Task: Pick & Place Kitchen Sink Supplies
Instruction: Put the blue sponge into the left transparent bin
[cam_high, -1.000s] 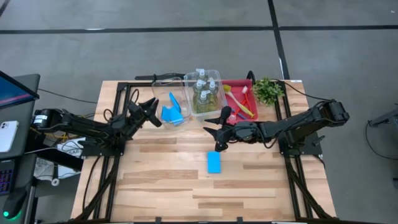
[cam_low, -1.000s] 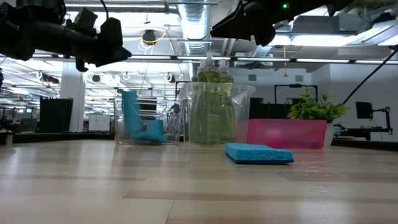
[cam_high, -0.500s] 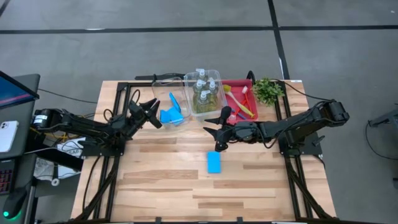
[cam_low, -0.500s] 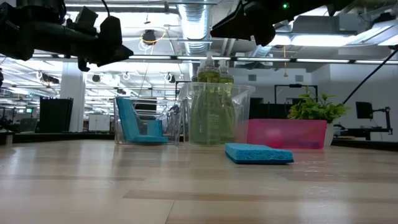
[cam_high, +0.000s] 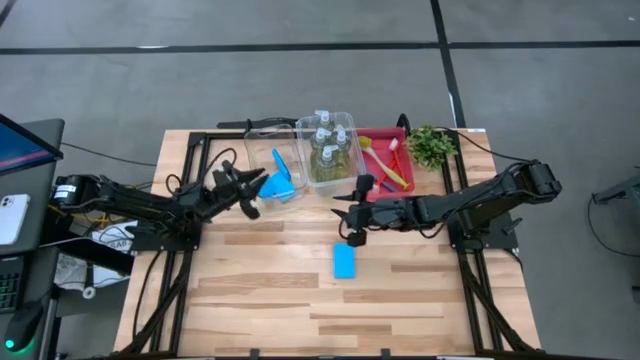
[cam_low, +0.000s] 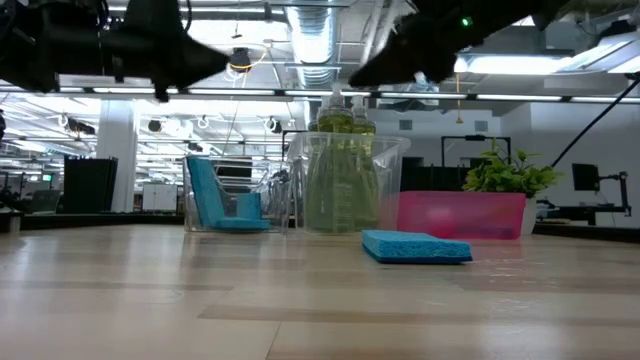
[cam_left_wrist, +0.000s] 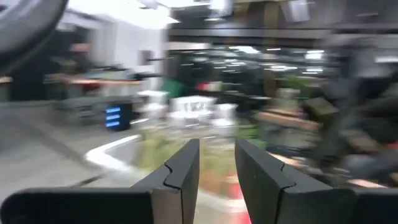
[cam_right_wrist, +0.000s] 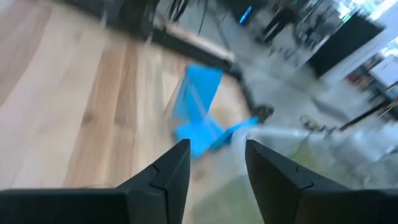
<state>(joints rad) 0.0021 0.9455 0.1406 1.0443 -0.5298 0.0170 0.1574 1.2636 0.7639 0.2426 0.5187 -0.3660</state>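
- Left gripper (cam_high: 250, 189), left of centre in the high view, hangs empty with fingers slightly parted beside the clear bin (cam_high: 262, 135) holding blue sponges (cam_high: 279, 181).
- Right gripper (cam_high: 345, 213), at centre, is likewise narrowly parted and empty above a lone sponge (cam_high: 344, 262) on the table (cam_high: 250, 300).
- Bottles (cam_high: 329, 140) crowd the middle bin; brushes (cam_high: 385, 163) lie in the red tray (cam_high: 384, 134), partly hidden.

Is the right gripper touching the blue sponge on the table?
Apart. In the low view the right gripper hangs high above the blue sponge, with open air between them.

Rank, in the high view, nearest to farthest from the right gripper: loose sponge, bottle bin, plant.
From the right gripper:
1. Loose sponge, on the bare table just in front of it.
2. Bottle bin, behind it.
3. Plant, at the table's far right corner.
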